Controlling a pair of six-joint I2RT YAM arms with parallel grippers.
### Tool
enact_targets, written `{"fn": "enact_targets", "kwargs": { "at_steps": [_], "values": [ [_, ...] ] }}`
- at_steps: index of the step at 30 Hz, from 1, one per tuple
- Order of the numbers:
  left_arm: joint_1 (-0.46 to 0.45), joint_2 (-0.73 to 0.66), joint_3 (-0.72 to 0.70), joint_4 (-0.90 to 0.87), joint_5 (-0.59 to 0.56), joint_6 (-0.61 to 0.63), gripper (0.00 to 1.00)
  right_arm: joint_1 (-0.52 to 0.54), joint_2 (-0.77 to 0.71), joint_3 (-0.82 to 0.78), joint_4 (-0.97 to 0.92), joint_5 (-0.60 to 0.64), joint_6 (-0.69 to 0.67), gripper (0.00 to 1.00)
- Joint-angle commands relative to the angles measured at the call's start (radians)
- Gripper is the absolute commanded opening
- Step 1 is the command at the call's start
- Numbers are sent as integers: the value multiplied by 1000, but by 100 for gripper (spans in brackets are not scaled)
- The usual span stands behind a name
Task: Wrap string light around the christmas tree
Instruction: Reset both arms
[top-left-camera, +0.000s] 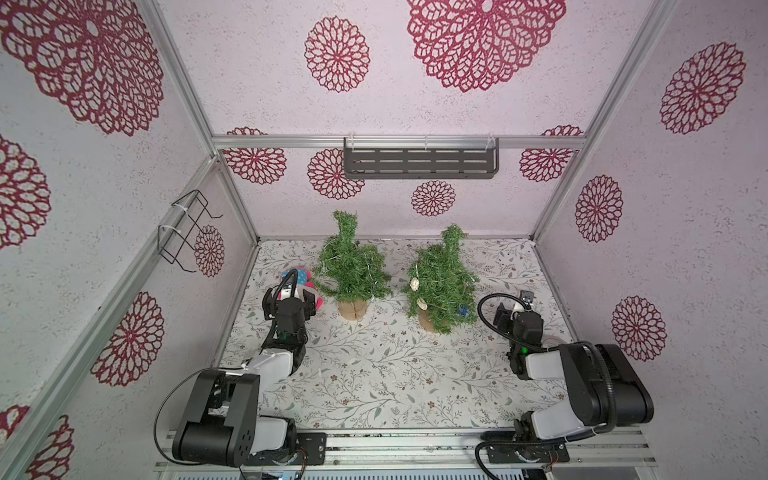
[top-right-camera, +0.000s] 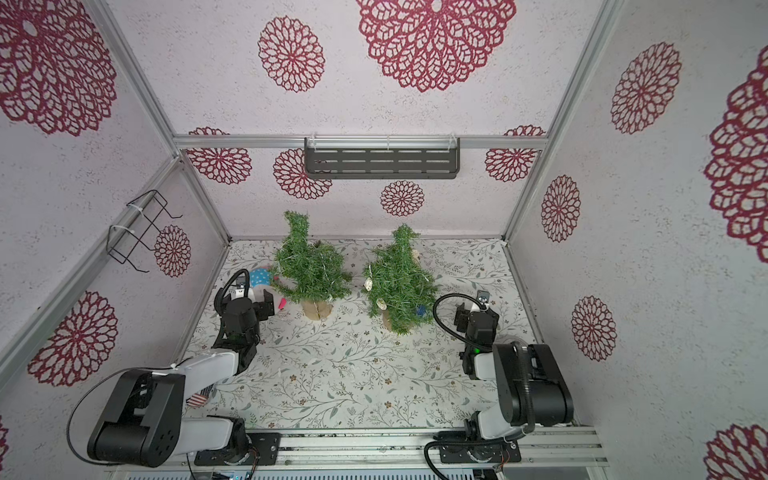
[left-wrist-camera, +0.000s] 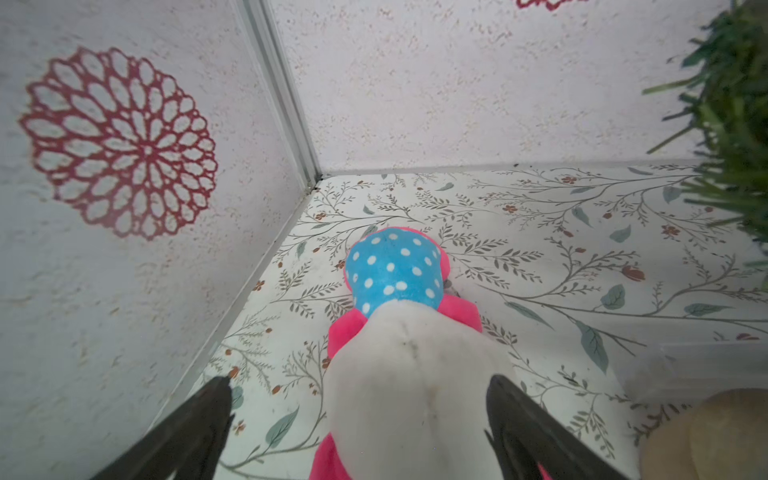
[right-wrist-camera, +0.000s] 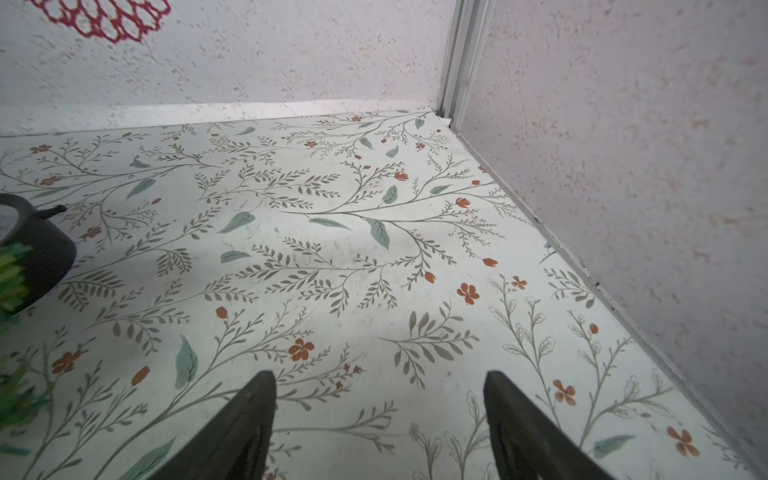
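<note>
Two small green christmas trees stand on round wooden bases at the back of the table, the left tree (top-left-camera: 353, 266) (top-right-camera: 309, 270) and the right tree (top-left-camera: 442, 282) (top-right-camera: 399, 282). Thin pale wire, the string light (top-left-camera: 366, 257), lies across the left tree's branches. More strands show on the right tree. My left gripper (top-left-camera: 291, 293) (left-wrist-camera: 360, 377) is open left of the left tree. Its fingers straddle the white part of a pink, white and blue-dotted plush toy (left-wrist-camera: 395, 270). My right gripper (top-left-camera: 515, 309) (right-wrist-camera: 378, 372) is open over bare table, right of the right tree.
Pale ornaments (top-left-camera: 414, 284) hang on the right tree. A dark round object (right-wrist-camera: 41, 249) sits by its needles. A slotted shelf (top-left-camera: 419, 164) hangs on the back wall and a wire rack (top-left-camera: 187, 232) on the left wall. Both grippers are near the side walls.
</note>
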Motion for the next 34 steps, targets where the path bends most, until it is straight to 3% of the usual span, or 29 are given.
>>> {"fn": "enact_targets", "kwargs": {
  "at_steps": [1, 2, 5, 8, 10, 12, 15, 24, 27, 34],
  "values": [
    [36, 61, 0, 86, 114, 3, 98, 7, -2, -24, 176, 3, -25, 86],
    [38, 104, -23, 197, 100, 17, 98, 7, -1, -24, 179, 20, -17, 89],
    [80, 84, -30, 158, 99, -64, 98, 4, 0, -10, 149, 69, 10, 94],
    [160, 190, -85, 400, 13, -172, 98, 2, 0, 0, 133, 76, 13, 99],
    [167, 131, -44, 198, 33, -213, 98, 2, 2, 1, 131, 76, 13, 99],
    [167, 166, -66, 316, 22, -186, 98, 4, 2, 0, 134, 78, 10, 99],
    [164, 143, -52, 239, 29, -205, 98, 4, -1, -2, 137, 79, 11, 99],
    [160, 157, -59, 285, 23, -185, 98, 5, -1, -4, 140, 81, 11, 99],
    [119, 165, -56, 291, -16, -140, 98, 4, -1, -4, 141, 81, 11, 99],
    [137, 160, -58, 290, 17, -153, 98, 5, -2, -5, 140, 84, 9, 99]
  ]
}}
